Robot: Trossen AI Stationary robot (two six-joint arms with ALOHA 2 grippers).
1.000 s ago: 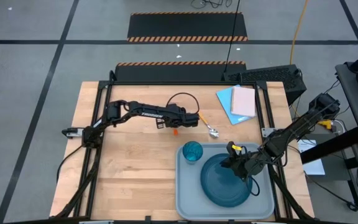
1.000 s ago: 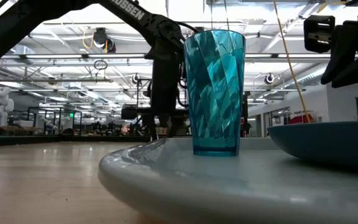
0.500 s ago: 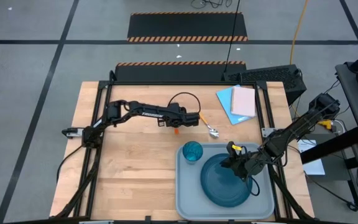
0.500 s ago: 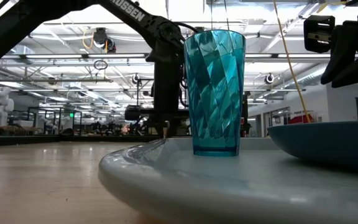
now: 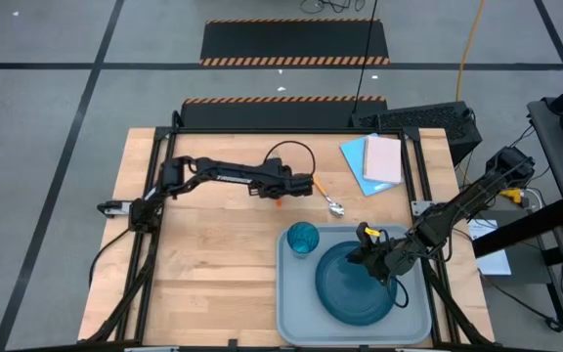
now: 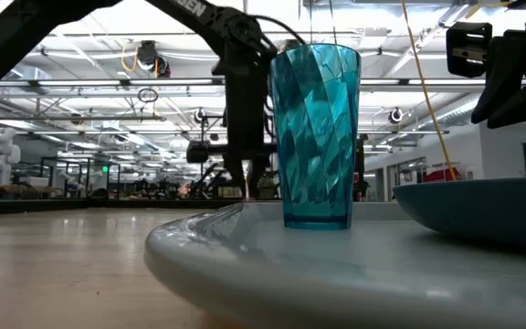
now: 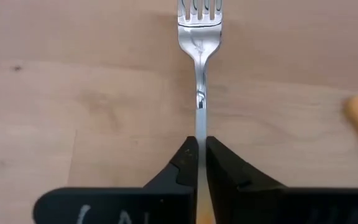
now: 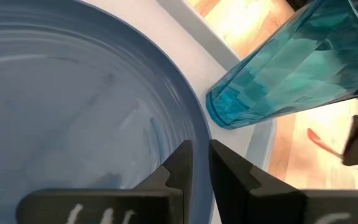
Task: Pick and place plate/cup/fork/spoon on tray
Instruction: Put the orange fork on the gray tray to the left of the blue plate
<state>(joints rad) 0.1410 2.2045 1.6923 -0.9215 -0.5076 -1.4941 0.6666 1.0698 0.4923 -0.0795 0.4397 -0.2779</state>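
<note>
left wrist view – left tool [image 7: 197, 155] now clamps fork [image 7: 199, 37].

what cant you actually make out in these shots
- Fork: left wrist view, tine tips cut off by the picture's edge; the handle is hidden behind the left claw, which is shut on its neck.
- Spoon: high view, too small to show bowl detail.
- Plate: right wrist view, only part shows; the rest runs past the edges, under the right claw.
- Tray: low view, far side hidden by the cup.

Bright, even overhead light; ceiling lamps glare behind the cup [image 6: 315, 137], whose near tray [image 6: 245, 265] rim blurs.
</note>
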